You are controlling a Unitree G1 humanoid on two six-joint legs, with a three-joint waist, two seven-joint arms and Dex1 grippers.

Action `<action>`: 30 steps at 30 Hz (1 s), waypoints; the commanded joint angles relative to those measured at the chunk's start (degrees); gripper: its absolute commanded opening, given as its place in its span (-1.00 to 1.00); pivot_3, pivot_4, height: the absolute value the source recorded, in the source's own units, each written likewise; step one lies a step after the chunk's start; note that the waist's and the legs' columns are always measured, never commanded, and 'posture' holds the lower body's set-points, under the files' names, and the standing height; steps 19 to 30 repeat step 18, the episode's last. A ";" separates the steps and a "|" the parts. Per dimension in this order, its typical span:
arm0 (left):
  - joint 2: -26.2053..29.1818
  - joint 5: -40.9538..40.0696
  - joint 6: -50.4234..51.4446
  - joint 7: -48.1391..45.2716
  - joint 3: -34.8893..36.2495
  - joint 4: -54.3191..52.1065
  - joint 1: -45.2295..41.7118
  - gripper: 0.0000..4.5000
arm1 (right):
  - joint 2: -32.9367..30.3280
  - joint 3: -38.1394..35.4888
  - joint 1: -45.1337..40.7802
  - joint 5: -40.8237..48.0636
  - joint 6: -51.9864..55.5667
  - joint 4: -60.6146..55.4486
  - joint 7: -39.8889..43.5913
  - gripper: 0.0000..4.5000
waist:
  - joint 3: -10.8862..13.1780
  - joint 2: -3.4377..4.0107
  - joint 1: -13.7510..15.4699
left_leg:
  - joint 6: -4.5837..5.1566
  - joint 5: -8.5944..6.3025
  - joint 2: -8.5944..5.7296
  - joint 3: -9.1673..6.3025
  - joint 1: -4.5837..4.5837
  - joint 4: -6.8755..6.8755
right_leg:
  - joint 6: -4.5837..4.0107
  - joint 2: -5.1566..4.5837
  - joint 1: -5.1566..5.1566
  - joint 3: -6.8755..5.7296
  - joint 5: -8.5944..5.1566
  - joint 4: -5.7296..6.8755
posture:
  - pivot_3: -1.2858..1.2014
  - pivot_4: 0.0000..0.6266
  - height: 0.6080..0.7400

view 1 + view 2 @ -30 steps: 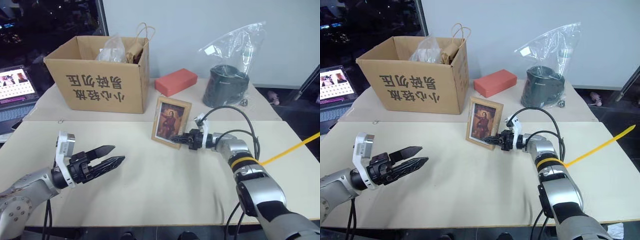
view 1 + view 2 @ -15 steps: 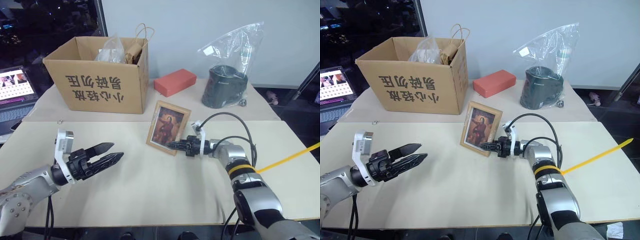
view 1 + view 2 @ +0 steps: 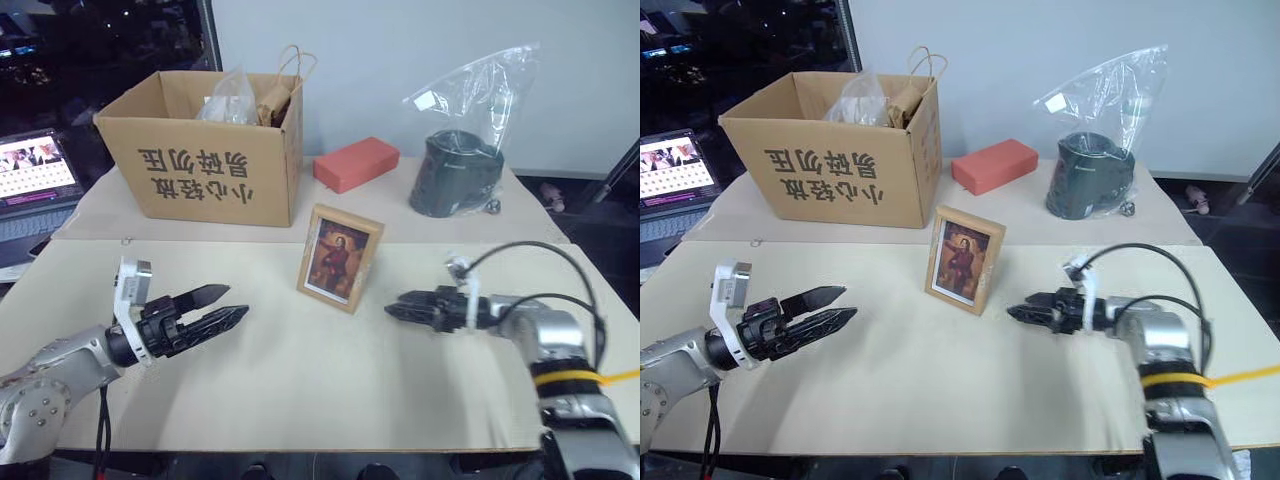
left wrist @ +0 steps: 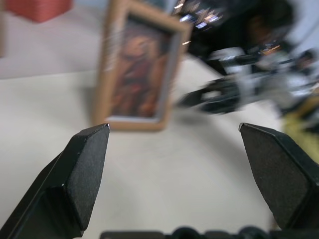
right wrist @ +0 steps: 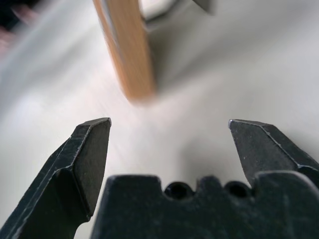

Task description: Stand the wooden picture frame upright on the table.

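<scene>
Wood, pale and rectangular, borders the small picture frame (image 3: 340,258), which is seen standing upright on the wide beige tabletop (image 3: 300,370) with its reddish-brown portrait turned toward the robot. It is touched by neither pincer. The right gripper (image 3: 392,306) is held just beside the frame's right edge with a strip of bare table between them, and its two black fingers are spread apart and empty, as is made plain in the right wrist view, where the frame's light-wood side edge (image 5: 127,50) is caught nearly edge-on between the parted tips. The left gripper (image 3: 232,306) is held well apart from the frame on its other side, also released and empty. In the left wrist view the portrait front (image 4: 139,69) is shown between wide fingers, with the other gripper (image 4: 184,101) reaching in beside it. What the head views add is the surroundings beyond the frame: a brown cardboard box printed with dark characters (image 3: 205,160), a red brick-shaped block (image 3: 356,163), a dark round container inside a clear plastic bag (image 3: 460,170), and an open laptop (image 3: 35,180) at the far left.
</scene>
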 commanded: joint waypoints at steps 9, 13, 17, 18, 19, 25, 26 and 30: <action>-1.72 33.69 -20.51 1.76 -15.46 13.49 -0.65 1.00 | 5.83 -11.38 19.90 -0.28 -10.01 -24.90 -20.46 0.97 | -0.05 -0.12 -0.23 | 0.09 0.17 0.00 0.05 0.03 0.17 | 0.14 0.02 0.05 0.11 0.18 -0.02 | 0.03 -0.52 1.00; -3.20 33.90 -20.98 1.06 -15.96 16.56 -3.97 1.00 | 7.84 -11.70 23.00 -1.06 -12.16 -26.54 -24.14 0.97 | -0.04 -0.10 0.62 | 0.10 0.17 -0.01 0.05 -0.08 0.14 | 0.14 -0.01 0.03 0.06 0.16 -0.05 | 0.03 -0.52 1.00; -5.12 33.47 -20.46 0.51 -15.62 18.78 -6.91 1.00 | 8.46 -12.12 23.62 -0.91 -13.47 -27.38 -26.38 0.97 | -0.03 -0.08 0.69 | 0.10 0.17 0.00 0.06 -0.06 0.11 | 0.13 0.00 0.01 0.07 0.17 -0.04 | 0.03 -0.52 1.00; -5.72 32.89 -19.57 0.43 -15.44 19.23 -7.54 1.00 | 8.52 -12.13 23.92 -0.80 -13.60 -27.74 -26.84 0.97 | -0.03 -0.08 0.69 | 0.10 0.17 0.00 0.06 -0.03 0.11 | 0.13 0.01 0.03 0.07 0.17 -0.03 | 0.03 -0.52 1.00; -5.72 32.89 -19.57 0.43 -15.44 19.23 -7.54 1.00 | 8.52 -12.13 23.92 -0.80 -13.60 -27.74 -26.84 0.97 | -0.03 -0.08 0.69 | 0.10 0.17 0.00 0.06 -0.03 0.11 | 0.13 0.01 0.03 0.07 0.17 -0.03 | 0.03 -0.52 1.00; -5.72 32.89 -19.57 0.43 -15.44 19.23 -7.54 1.00 | 8.52 -12.13 23.92 -0.80 -13.60 -27.74 -26.84 0.97 | -0.03 -0.08 0.69 | 0.10 0.17 0.00 0.06 -0.03 0.11 | 0.13 0.01 0.03 0.07 0.17 -0.03 | 0.03 -0.52 1.00; -5.72 32.89 -19.57 0.43 -15.44 19.23 -7.54 1.00 | 8.52 -12.13 23.92 -0.80 -13.60 -27.74 -26.84 0.97 | -0.03 -0.08 0.69 | 0.10 0.17 0.00 0.06 -0.03 0.11 | 0.13 0.01 0.03 0.07 0.17 -0.03 | 0.03 -0.52 1.00; -5.72 32.89 -19.57 0.43 -15.44 19.23 -7.54 1.00 | 8.52 -12.13 23.92 -0.80 -13.60 -27.74 -26.84 0.97 | -0.03 -0.08 0.69 | 0.10 0.17 0.00 0.06 -0.03 0.11 | 0.13 0.01 0.03 0.07 0.17 -0.03 | 0.03 -0.52 1.00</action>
